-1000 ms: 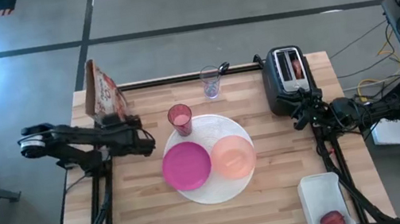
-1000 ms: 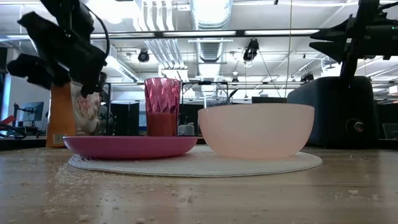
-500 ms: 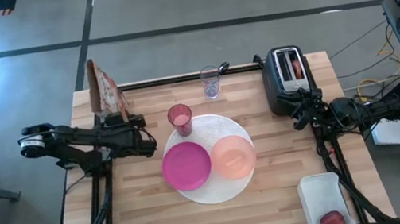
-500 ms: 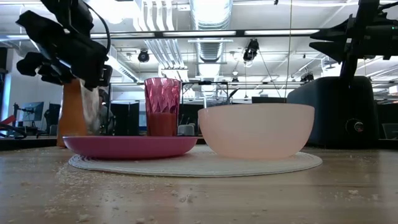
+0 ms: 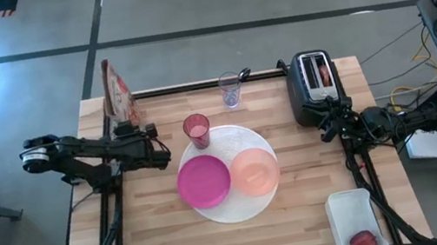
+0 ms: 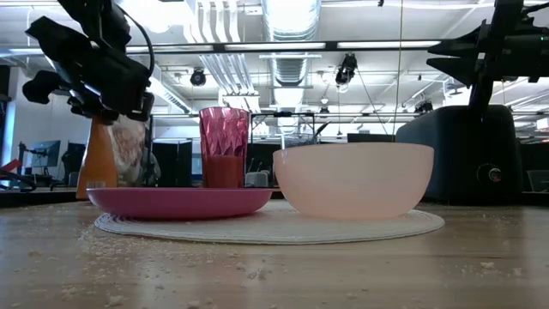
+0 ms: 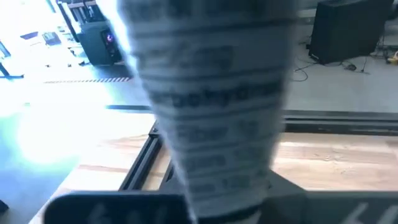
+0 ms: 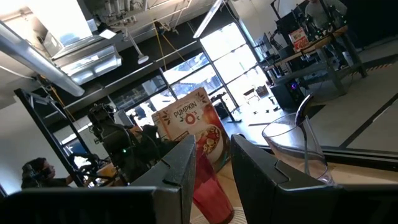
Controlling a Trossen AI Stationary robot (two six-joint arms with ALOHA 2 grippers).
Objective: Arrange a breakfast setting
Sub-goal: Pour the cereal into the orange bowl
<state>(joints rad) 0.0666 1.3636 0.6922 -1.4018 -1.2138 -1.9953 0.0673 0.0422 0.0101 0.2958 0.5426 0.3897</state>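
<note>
Left arm: extends from the table's left edge toward the centre, held low and roughly level. Left gripper (image 5: 156, 156): raised above the table surface, fingers closed on the edge of the cereal box. Right arm: reaches in from the right edge, held level above the table's right side. Right gripper (image 5: 325, 130): fingers (image 8: 261, 168) parted by a narrow gap, holding nothing.

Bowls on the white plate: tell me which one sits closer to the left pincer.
The magenta bowl, on the plate's left half, the side of the left pincer. The peach bowl sits beside it on the half toward the toaster.
</note>
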